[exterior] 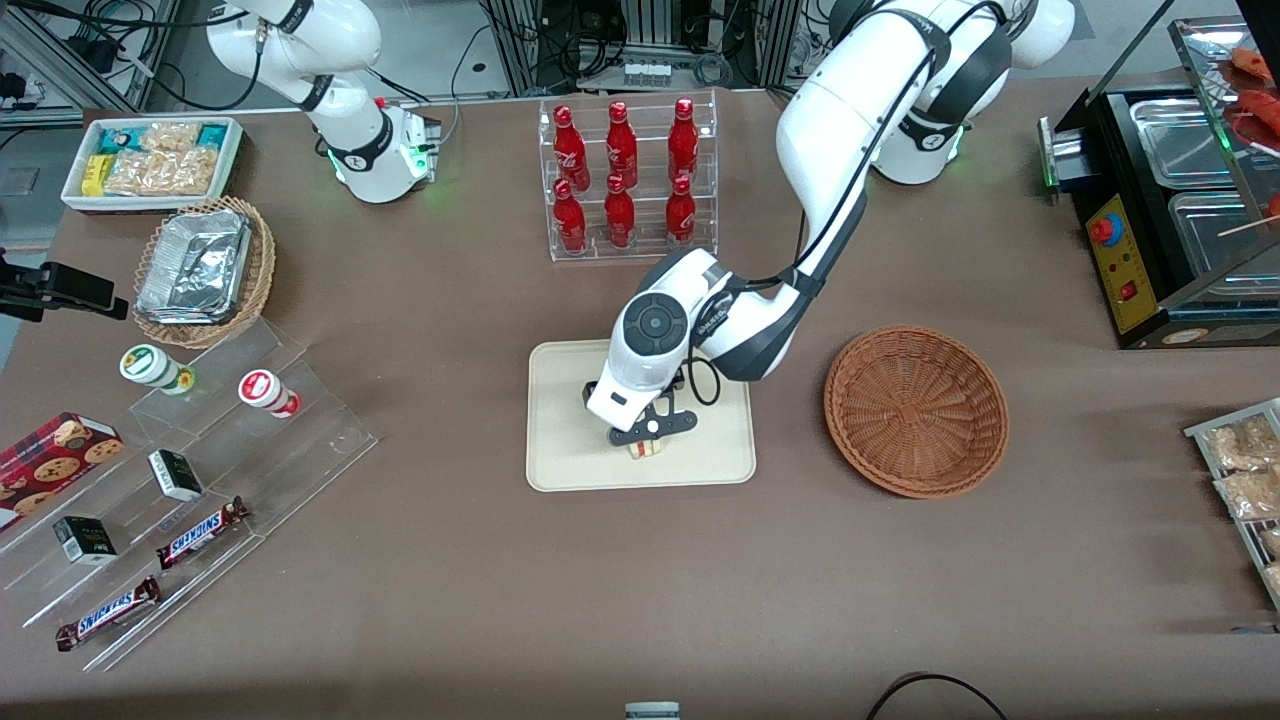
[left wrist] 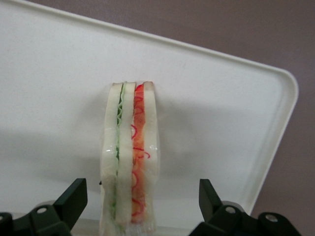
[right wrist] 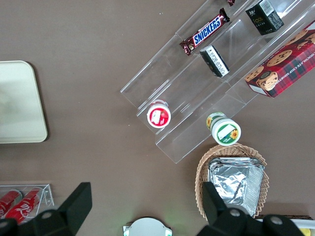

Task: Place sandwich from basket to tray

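Note:
The sandwich (left wrist: 129,157), a wrapped wedge of pale bread with green and red filling, stands on its edge on the cream-beige tray (left wrist: 221,98). In the front view it shows as a small pale piece (exterior: 647,449) just under the gripper, on the tray (exterior: 570,450). My left gripper (exterior: 650,432) hangs low over the tray, right above the sandwich. Its fingers (left wrist: 74,199) are spread wide on either side of the sandwich and do not touch it; the gripper (left wrist: 140,196) is open. The reddish-brown wicker basket (exterior: 916,409) sits empty beside the tray, toward the working arm's end.
A clear rack of red bottles (exterior: 625,180) stands farther from the front camera than the tray. A clear stepped shelf with snacks (exterior: 190,480) and a tan basket of foil containers (exterior: 205,270) lie toward the parked arm's end. A black food warmer (exterior: 1170,210) stands at the working arm's end.

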